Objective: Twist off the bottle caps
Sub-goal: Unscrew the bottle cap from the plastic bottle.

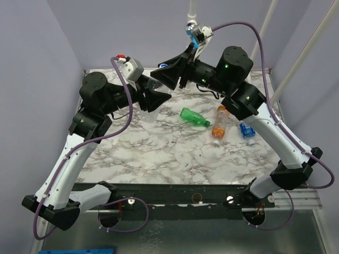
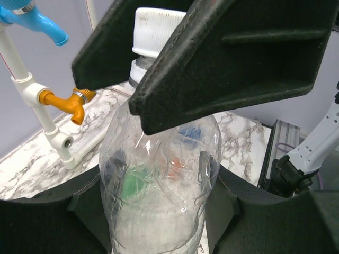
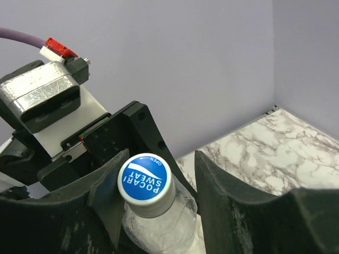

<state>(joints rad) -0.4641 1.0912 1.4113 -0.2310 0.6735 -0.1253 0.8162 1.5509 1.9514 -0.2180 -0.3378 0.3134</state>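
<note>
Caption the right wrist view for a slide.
Right gripper straddling the blue Pocari Sweat cap of a clear bottle, jaws open, a gap on one side.

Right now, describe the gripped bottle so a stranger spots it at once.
Above the marble table, look toward the far edge. The clear bottle is clamped in the left gripper, its blue-topped cap between the fingers of the right gripper; the green bottle, orange bottle and blue-labelled bottle lie loose.
</note>
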